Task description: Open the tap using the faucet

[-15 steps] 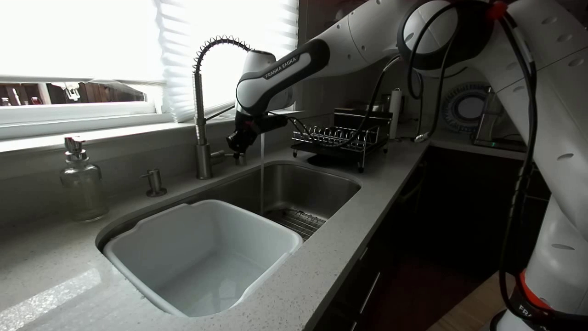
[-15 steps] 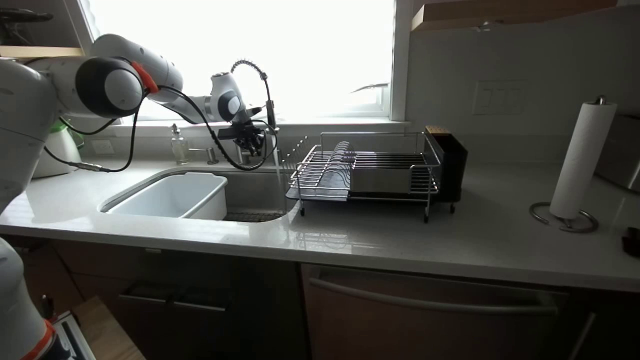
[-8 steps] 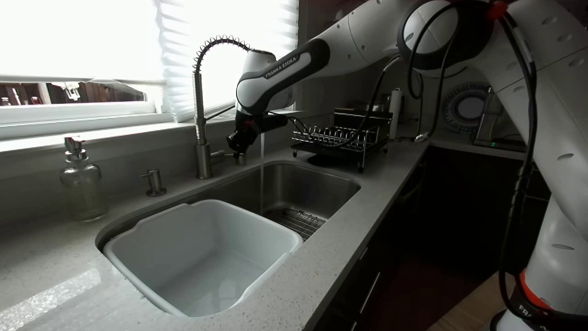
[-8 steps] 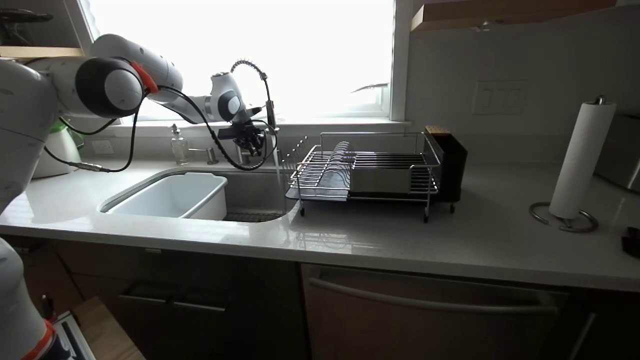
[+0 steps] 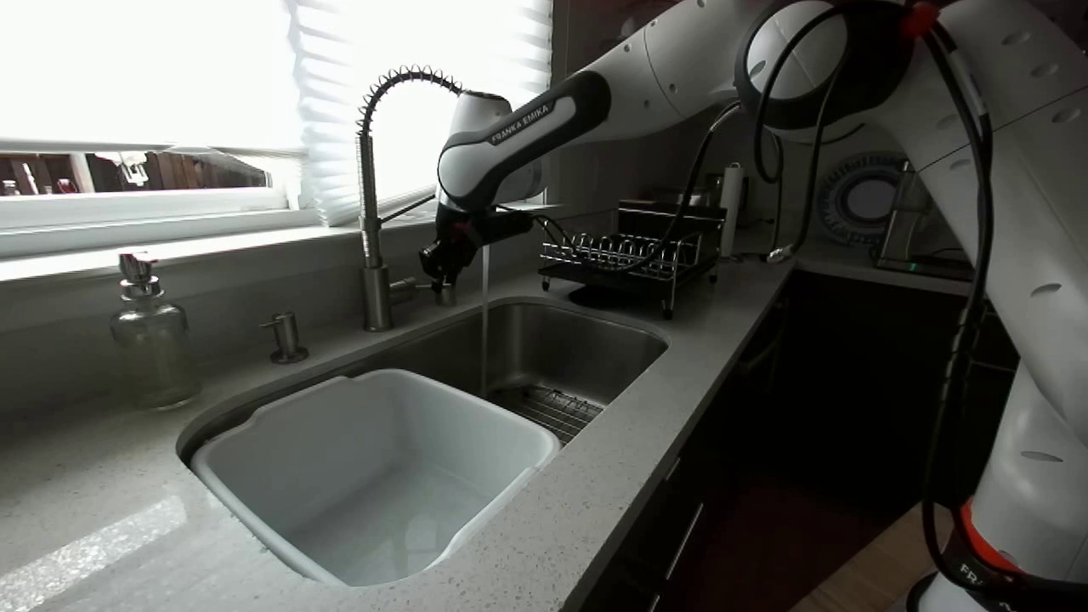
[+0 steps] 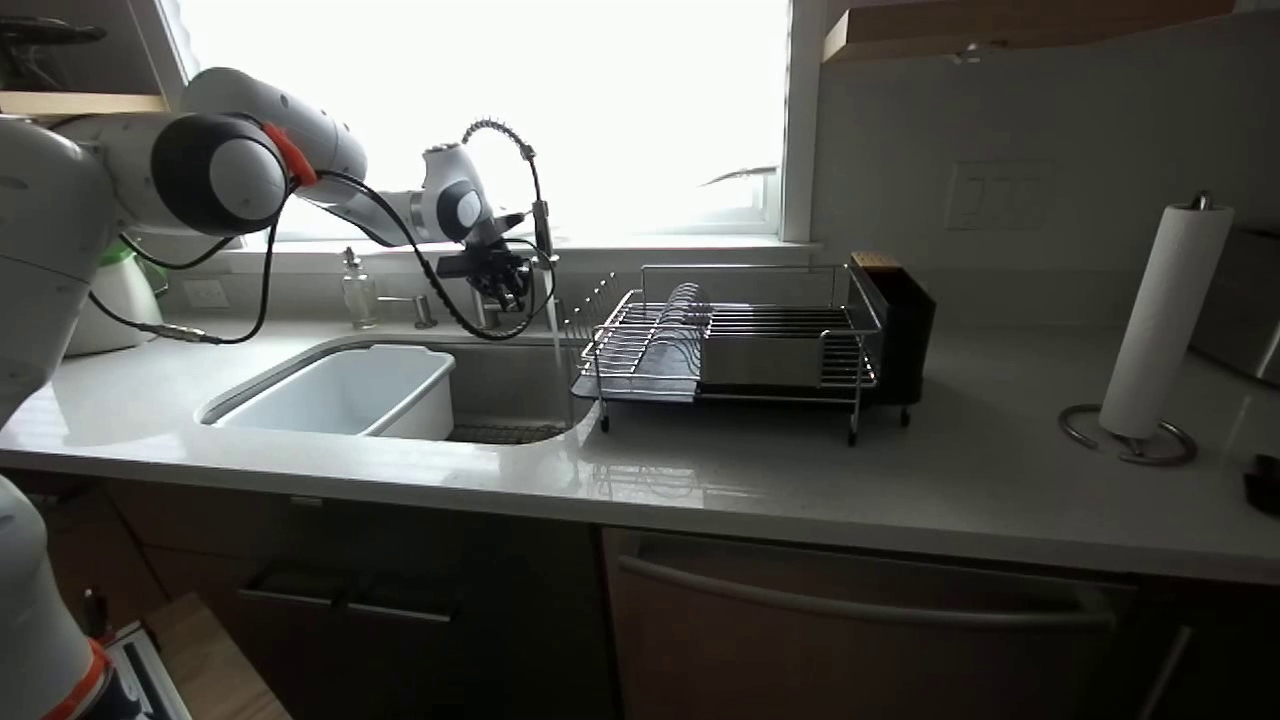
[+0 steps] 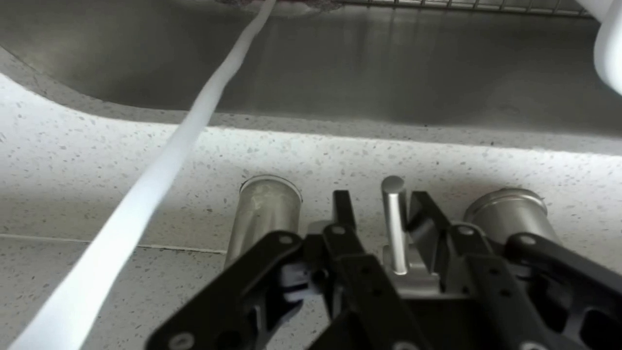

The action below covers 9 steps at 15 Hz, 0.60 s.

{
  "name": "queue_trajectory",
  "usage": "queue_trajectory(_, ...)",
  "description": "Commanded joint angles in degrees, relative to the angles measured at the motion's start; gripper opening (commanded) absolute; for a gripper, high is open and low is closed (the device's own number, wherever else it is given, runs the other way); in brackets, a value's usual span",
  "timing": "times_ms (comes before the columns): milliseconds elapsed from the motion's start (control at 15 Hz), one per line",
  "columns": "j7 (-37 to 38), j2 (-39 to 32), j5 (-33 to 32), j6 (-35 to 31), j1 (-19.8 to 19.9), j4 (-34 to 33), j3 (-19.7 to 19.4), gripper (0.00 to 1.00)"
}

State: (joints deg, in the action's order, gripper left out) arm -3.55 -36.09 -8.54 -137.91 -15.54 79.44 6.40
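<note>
The steel faucet (image 5: 376,293) with a coiled spring hose stands behind the sink. A thin water stream (image 5: 485,323) runs down into the sink; it also shows in the wrist view (image 7: 189,131). In the wrist view the faucet's slim round lever handle (image 7: 394,218) stands between the fingers of my gripper (image 7: 381,197). The jaws are apart. The handle is close to the right finger (image 7: 427,223), with a gap to the left one; I cannot tell whether it touches. My gripper also shows, small and dark, in both exterior views (image 5: 439,285) (image 6: 515,298).
A white tub (image 5: 340,433) fills the near part of the steel sink (image 5: 586,336). A dish rack (image 6: 765,360) stands beside the sink. A metal cylinder (image 7: 265,209) is left of the fingers. A soap bottle (image 5: 157,357) and a pump (image 5: 287,342) stand on the counter.
My gripper's fingers have opened slightly. The arm is otherwise still, and the water stream looks the same.
</note>
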Motion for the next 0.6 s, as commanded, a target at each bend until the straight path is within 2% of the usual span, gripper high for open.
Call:
queue_trajectory(0, -0.8, -0.5, 0.3, 1.8, 0.2, -0.9, 0.5, 0.39)
queue_trajectory(67, -1.0, -0.5, 0.5, 2.0, 0.2, -0.8, 0.8, 0.36)
queue_trajectory(200, -1.3, -0.5, 1.0, 2.8, 0.2, -0.7, 1.4, 0.25)
queue_trajectory(333, -1.7, -0.5, 1.2, 3.5, 0.1, -0.6, 1.9, 0.09)
queue_trajectory(400, -1.6, -0.3, 1.1, 3.7, 0.0, -0.5, 1.9, 0.05)
queue_trajectory(533, -1.8, 0.1, 1.1, 4.9, -0.4, -0.4, 2.4, 0.05)
